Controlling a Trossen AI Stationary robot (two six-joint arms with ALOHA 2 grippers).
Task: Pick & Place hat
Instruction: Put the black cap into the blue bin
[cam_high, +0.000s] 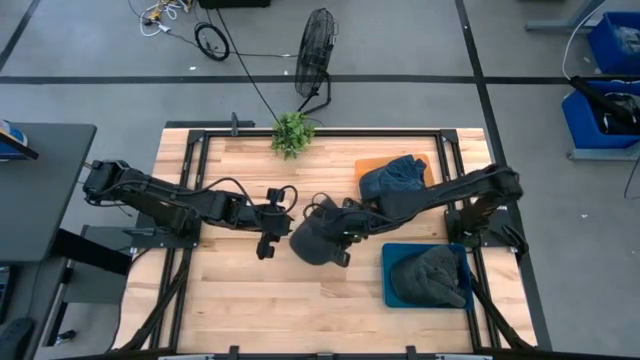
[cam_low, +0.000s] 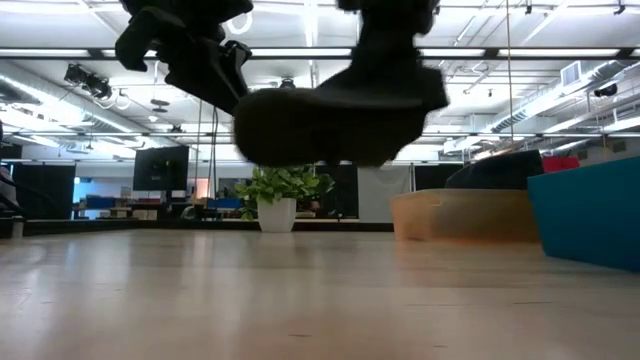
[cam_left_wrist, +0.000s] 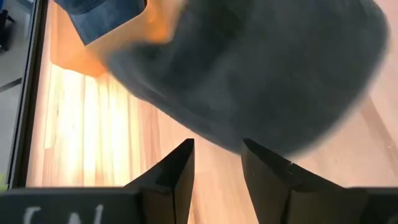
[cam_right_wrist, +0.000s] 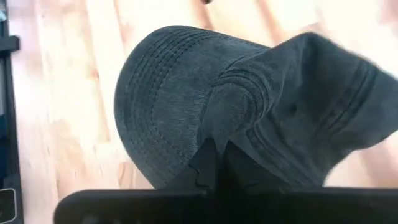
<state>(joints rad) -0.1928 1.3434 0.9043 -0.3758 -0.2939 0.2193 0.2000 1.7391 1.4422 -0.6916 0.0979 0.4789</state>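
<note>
Holding one grey hat (cam_high: 432, 278), blue tray (cam_high: 388, 288); orange tray (cam_high: 366, 165) holds denim. Right gripper (cam_high: 335, 237) fingers clenched on dark hat (cam_high: 312, 240), aloft, brim toward left gripper (cam_high: 268, 233), fingers parted.

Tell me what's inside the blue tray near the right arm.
The blue tray holds one crumpled grey hat. Whatever lies under it is covered. The right gripper holds another dark hat above the table.

Overhead view straight down, low view level across table (cam_low: 300, 300), both wrist views close on hat (cam_right_wrist: 249, 106)
</note>
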